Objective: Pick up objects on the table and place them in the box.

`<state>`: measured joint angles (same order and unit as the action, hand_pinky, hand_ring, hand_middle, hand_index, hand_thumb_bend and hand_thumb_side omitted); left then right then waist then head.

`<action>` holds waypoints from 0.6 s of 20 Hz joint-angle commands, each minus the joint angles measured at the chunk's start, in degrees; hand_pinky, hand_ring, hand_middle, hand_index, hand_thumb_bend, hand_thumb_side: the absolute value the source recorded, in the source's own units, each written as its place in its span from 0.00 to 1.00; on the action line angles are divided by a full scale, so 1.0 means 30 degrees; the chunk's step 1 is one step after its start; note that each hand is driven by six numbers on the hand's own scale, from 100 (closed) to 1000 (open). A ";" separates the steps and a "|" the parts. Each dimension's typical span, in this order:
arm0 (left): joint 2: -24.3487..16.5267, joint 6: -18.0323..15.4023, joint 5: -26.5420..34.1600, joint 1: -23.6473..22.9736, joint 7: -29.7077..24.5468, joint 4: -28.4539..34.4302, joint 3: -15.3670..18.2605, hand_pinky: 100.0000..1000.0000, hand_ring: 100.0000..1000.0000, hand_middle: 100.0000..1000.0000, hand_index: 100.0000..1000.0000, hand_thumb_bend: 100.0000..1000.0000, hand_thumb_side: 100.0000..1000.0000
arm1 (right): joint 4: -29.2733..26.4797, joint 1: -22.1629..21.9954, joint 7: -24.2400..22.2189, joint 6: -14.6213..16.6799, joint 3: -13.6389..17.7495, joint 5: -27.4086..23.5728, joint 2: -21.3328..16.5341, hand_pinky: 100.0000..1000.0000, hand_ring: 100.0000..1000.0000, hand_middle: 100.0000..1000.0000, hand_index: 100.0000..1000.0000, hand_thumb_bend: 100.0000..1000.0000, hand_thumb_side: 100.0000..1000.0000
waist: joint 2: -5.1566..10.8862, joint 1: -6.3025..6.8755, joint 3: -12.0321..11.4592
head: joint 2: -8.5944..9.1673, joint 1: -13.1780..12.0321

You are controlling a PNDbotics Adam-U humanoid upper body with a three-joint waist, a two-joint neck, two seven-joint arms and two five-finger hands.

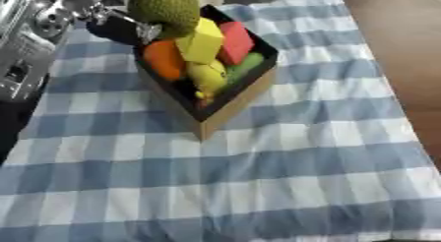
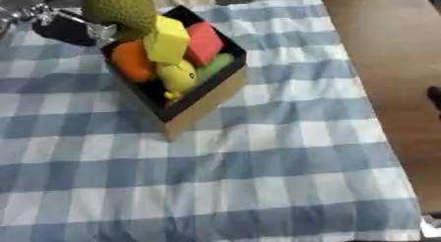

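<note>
The left hand [image 1: 116,27] is hovering at the box's [image 1: 226,107] ten o'clock corner, the bumpy green fruit [image 1: 165,9] held in its grip.

An open cardboard box with a black inside [image 1: 226,108] stands cornerwise toward 11 o'clock on the blue-and-white checked cloth over the surface. Inside lie an orange rounded piece [image 1: 164,59], a yellow block [image 1: 202,41] tilted on edge, a red block [image 1: 236,42], a green piece [image 1: 245,66] and a yellow rounded toy [image 1: 206,76]. A bumpy green fruit [image 1: 165,10] is held above its back-left edge.
</note>
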<state>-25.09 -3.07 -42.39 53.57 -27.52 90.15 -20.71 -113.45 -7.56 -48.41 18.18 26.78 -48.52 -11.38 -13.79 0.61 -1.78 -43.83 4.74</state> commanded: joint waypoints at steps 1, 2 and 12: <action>0.0125 0.0105 0.0331 -0.0085 -0.0305 0.0530 0.0121 0.63 0.54 0.37 0.54 0.00 0.07 | -0.0381 0.0055 -0.0959 0.0926 0.0127 -0.0065 -0.0553 1.00 1.00 0.22 0.99 0.00 0.45 | 0.0625 0.0233 -0.0024 | -0.0097 0.0100; 0.0208 0.0148 0.0374 -0.0265 -0.0411 0.0533 0.0102 0.63 0.54 0.37 0.54 0.00 0.08 | -0.0381 0.0060 -0.0941 0.0914 0.0130 -0.0065 -0.0566 1.00 1.00 0.22 0.99 0.00 0.45 | 0.0634 0.0245 -0.0034 | -0.0097 0.0103; 0.1418 0.0570 0.0311 -0.1477 -0.0794 -0.0192 0.0090 0.64 0.55 0.39 0.56 0.00 0.16 | -0.0381 0.0118 -0.0999 0.0832 0.0094 0.0047 -0.0493 1.00 1.00 0.22 0.99 0.00 0.45 | 0.0555 0.0211 -0.0029 | -0.0097 0.0095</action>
<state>-20.93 -1.51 -41.38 48.32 -30.15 89.13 -21.18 -113.45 -7.50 -48.57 18.02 26.78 -48.50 -11.45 -13.73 0.63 -1.87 -43.83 4.93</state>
